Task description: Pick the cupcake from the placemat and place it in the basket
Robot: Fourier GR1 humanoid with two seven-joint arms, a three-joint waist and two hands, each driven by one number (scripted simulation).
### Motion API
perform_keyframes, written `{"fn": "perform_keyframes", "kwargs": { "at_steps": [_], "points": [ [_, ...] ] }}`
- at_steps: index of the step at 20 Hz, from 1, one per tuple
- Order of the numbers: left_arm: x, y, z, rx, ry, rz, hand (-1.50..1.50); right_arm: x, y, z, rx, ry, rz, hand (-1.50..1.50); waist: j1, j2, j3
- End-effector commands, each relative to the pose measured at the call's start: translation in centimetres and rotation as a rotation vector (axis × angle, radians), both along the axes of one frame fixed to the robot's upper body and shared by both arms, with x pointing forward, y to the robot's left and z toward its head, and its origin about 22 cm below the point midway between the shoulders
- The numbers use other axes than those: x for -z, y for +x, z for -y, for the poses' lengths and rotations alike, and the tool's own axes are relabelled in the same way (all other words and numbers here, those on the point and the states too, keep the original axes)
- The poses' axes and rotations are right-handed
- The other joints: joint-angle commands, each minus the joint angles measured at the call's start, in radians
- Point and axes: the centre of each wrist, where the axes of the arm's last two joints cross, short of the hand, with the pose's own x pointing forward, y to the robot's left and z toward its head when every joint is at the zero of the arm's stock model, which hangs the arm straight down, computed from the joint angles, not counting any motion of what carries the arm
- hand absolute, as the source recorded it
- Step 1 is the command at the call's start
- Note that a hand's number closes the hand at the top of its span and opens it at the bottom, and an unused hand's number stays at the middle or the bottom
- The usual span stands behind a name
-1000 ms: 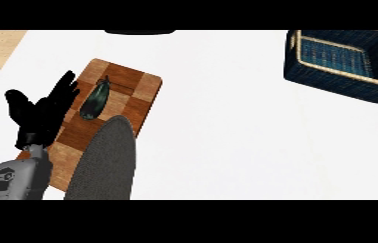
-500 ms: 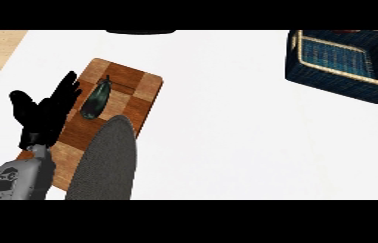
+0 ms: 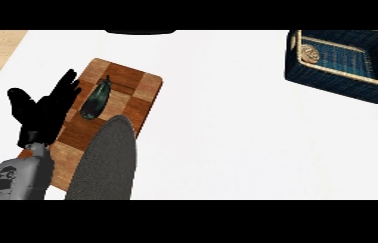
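A small round, pale thing, which I take to be the cupcake (image 3: 308,53), lies inside the basket (image 3: 332,85), tucked into the corner nearest the hand's side of the counter. It is too small to make out any detail. It is far to the right of the left hand (image 3: 46,112) and further up the view, with bare counter (image 3: 221,137) between them. Judged from that, the placing looks done, with the cupcake inside the rim rather than perched on it.

The grey oval mat (image 3: 103,162) lies just to the right of the hand and below it. Nothing sits on the part that shows, which fits a pick already made from it. The mat's upper end overlaps a wooden board (image 3: 140,94). On the board a dark green, long thing (image 3: 94,101) lies just beside the fingertips. It is no part of the task and seems to be only a distractor.

The left hand is open, its fingers straight and spread, pointing up the view, and it holds nothing. It shows over the board's left edge above its grey forearm (image 3: 22,179), apparently resting. The right hand is not visible.
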Motion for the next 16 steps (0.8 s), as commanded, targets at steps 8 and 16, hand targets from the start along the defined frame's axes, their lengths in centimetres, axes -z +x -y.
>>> {"fn": "perform_keyframes", "kwargs": {
  "at_steps": [8,16],
  "points": [
    [0.9,-1.0,-0.4,-0.017,0.008,-0.014,0.00,-2.8,-5.9,10.9,0.149,0.372,0.214,-1.50,-0.019,-0.005,0.000],
    [1.1,-1.0,-1.2,-0.031,0.007,-0.004,0.00,-2.7,-15.4,21.3,0.019,0.329,0.073,-1.50,-0.030,-0.004,0.001]
  ]
}}
